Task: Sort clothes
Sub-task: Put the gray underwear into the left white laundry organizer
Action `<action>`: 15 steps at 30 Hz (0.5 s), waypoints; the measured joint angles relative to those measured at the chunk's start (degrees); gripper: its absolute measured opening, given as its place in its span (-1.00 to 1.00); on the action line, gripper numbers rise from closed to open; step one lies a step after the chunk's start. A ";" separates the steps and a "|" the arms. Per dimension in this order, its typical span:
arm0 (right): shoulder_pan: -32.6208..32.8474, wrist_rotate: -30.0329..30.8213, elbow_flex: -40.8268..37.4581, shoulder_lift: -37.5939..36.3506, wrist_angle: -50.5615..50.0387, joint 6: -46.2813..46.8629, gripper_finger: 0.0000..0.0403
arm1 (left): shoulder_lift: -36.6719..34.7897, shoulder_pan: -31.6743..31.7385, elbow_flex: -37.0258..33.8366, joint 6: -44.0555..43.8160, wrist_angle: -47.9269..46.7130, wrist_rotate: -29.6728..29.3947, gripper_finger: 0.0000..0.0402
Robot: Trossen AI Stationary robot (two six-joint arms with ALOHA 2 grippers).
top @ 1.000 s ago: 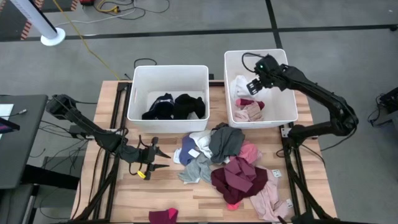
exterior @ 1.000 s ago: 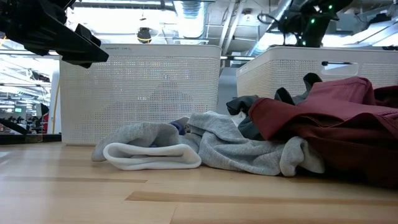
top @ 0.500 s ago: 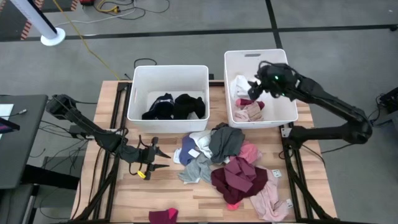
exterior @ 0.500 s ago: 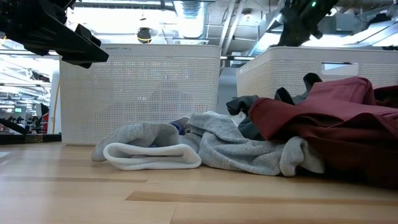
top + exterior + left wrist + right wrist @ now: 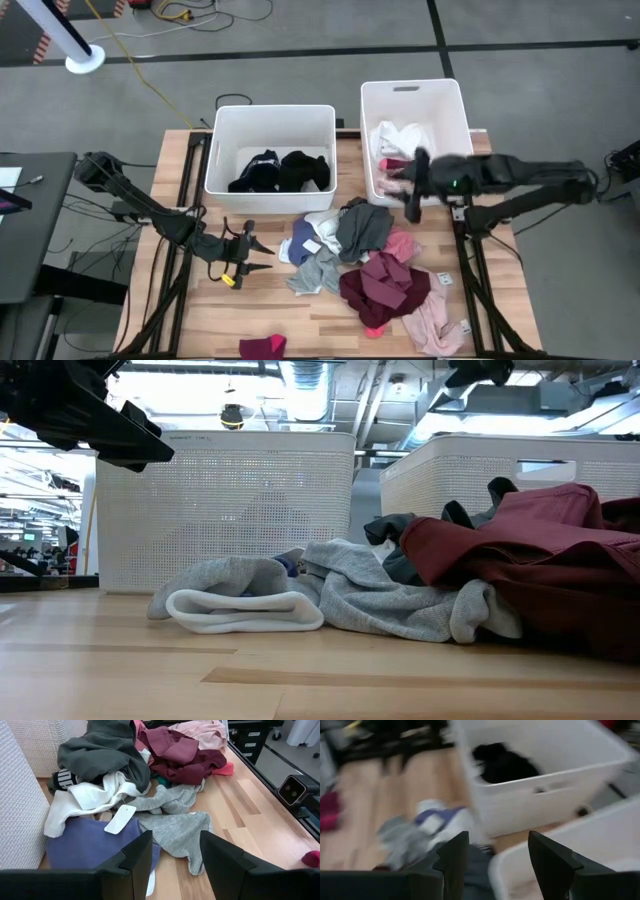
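Wooden table (image 5: pixel 200 320) carries two white bins at its far side and a heap of clothes (image 5: pixel 365 265) in front of them. From our right gripper (image 5: pixel 413 200), fingers parted and empty, hanging over the near edge of the right bin (image 5: pixel 415 90), the heap lies just nearer and inward, its dark grey piece (image 5: pixel 362 228) closest. Our left gripper (image 5: pixel 250 255) waits open, low, beside the heap's navy piece (image 5: pixel 85 845). We judge the right arm better placed for the next pick
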 joint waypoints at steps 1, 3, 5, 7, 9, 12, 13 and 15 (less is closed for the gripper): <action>2.33 0.00 0.00 0.72 0.00 0.02 0.08 | 0.00 0.00 0.00 -0.02 0.00 0.00 -0.20; 6.56 0.00 0.00 2.34 0.00 0.66 0.08 | 0.00 0.01 0.00 -0.14 0.00 0.00 -0.20; 9.92 0.00 0.00 4.31 0.00 1.39 0.08 | 0.00 0.01 0.00 -0.22 0.00 0.00 -0.20; 12.74 0.00 0.00 6.57 -0.19 1.69 0.08 | 0.00 0.00 0.00 -0.22 0.01 0.00 -0.20; 14.91 0.06 0.00 8.84 -1.23 1.98 0.08 | 0.00 0.01 0.00 -0.22 0.00 0.00 -0.20; 16.62 1.41 0.00 12.41 -4.51 3.27 0.08 | 0.00 0.00 0.00 -0.24 0.02 0.00 -0.20; 16.96 2.09 0.00 13.55 -5.97 3.95 0.08 | 0.00 0.01 0.00 -0.24 0.02 0.00 -0.20; 17.17 3.68 0.00 15.85 -8.40 4.90 0.08 | 0.00 0.01 0.00 -0.24 0.04 0.00 -0.20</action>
